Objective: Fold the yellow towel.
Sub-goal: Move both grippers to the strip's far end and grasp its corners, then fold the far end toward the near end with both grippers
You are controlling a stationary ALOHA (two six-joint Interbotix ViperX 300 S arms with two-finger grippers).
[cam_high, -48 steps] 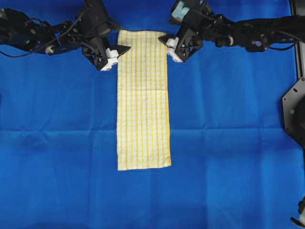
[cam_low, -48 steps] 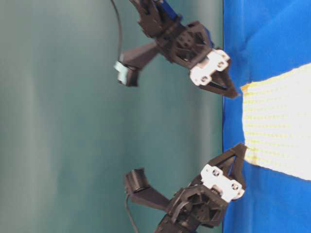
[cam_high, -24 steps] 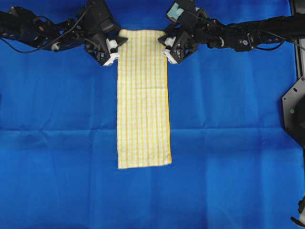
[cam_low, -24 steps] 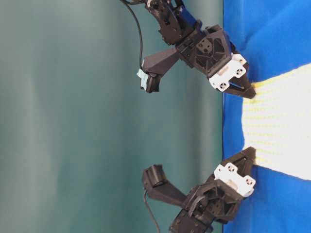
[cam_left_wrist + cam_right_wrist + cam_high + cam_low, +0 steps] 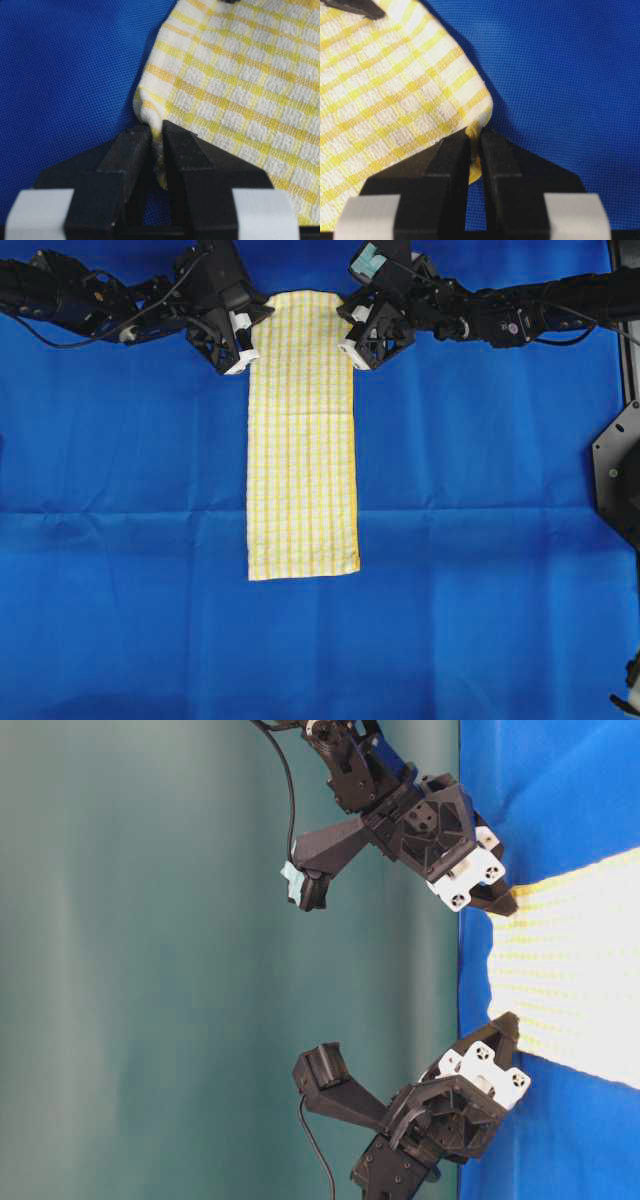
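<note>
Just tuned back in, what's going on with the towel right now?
Both arms are at the far end of the yellow towel. The left gripper is shut on one corner and the right gripper on the other. The rest lies flat, unfolded, on the blue cloth.

The towel [image 5: 300, 435] lies lengthwise on the cloth [image 5: 480, 540] that covers the bench, near its middle. The left gripper [image 5: 243, 332] sits at the towel's far left corner, the right gripper [image 5: 357, 333] at its far right corner.
</note>
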